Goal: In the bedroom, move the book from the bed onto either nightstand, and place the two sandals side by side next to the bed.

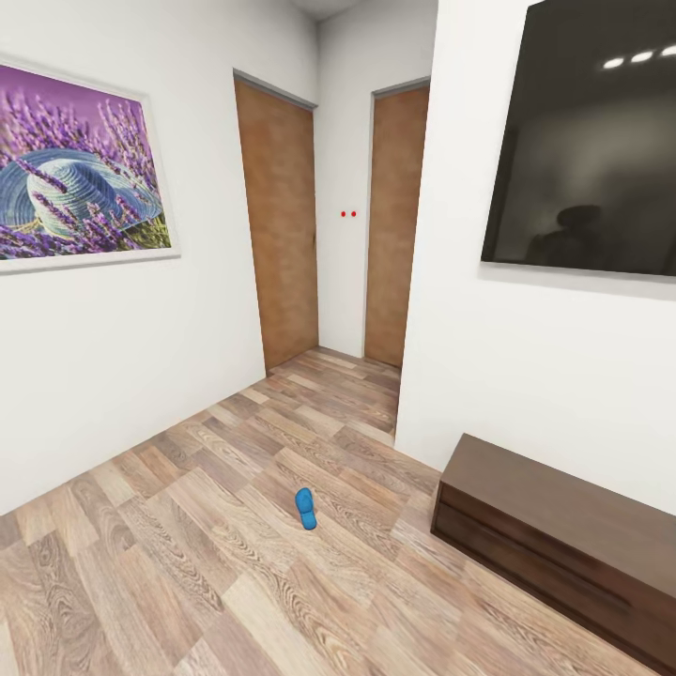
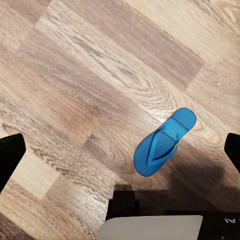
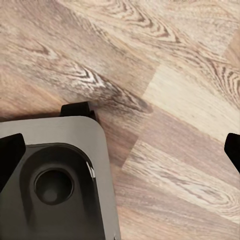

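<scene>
Floor (image 1: 235, 563): light brown wood planks, running from the near edge of the head view to the doors at 12 o'clock.
Walls (image 1: 122, 357): plain white; 1 corner juts out at 1 o'clock, hiding part of the right door.
Screen (image 1: 587, 141): large, dark, glossy, on the wall at 2 o'clock; cut off by the top and right edges; 3 ceiling lights mirrored in it, plus a dim shape too vague to name.
Doors (image 1: 280, 225): 2, brown, shut, at 12 o'clock; 2 small red dots on the strip of wall between them.
Picture (image 1: 75, 169): purple lavender around a blue-grey hat, white frame, at 10 o'clock; left part cut off.
Bench cabinet (image 1: 554, 535): long, low, dark brown, at 4 o'clock against the wall; near end cut off.
Sandal (image 1: 305, 508): 1, bright blue, flat on the planks near the middle of the head view, well apart from the cabinet.
Sandal under left wrist (image 2: 164, 142): sole down, strap up, touching nothing but floor.
Left gripper (image 2: 120, 150): black fingertips (image 2: 10, 157) at opposite edges, spread wide, nothing between.
Right gripper (image 3: 120, 155): fingertips (image 3: 10, 157) likewise wide apart, over bare planks and the robot's grey base (image 3: 55, 175).
Writing: a few white characters on the black part at the left wrist view's edge, too cropped to read.
</scene>
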{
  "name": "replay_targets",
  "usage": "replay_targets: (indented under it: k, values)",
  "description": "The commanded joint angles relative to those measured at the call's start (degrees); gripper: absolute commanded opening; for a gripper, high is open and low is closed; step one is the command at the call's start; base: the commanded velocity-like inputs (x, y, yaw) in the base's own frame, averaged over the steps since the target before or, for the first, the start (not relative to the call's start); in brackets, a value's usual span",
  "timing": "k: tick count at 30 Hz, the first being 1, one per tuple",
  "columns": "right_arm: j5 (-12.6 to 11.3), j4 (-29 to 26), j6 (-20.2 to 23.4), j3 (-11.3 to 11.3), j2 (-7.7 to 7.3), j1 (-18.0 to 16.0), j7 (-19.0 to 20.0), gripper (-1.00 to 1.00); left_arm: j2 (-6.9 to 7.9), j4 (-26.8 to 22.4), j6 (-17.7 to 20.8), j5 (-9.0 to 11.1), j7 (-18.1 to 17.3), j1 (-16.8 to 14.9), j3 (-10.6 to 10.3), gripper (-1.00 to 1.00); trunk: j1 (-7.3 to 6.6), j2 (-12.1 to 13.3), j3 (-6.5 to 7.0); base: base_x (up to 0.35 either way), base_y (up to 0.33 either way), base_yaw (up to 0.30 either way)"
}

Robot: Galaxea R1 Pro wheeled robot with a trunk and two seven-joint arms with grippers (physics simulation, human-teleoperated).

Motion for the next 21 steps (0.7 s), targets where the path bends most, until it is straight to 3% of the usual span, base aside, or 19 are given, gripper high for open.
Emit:
replay_targets:
  k: [1,21]
  values:
    - [-0.02,0.06,-0.23,-0.31,0.02,-0.04,0.00,1.00,0.00,-0.13,0.34,-0.02,0.13,0.00,-0.03,1.00,0.00,-0.03,-0.06,0.000,0.000,0.000]
    - [0.05,0.04,-0.26,-0.32,0.11,-0.04,0.02,1.00,-0.01,-0.13,-0.05,-0.05,0.08,0.02,-0.08,1.00,0.00,-0.03,-0.06,0.000,0.000,0.000]
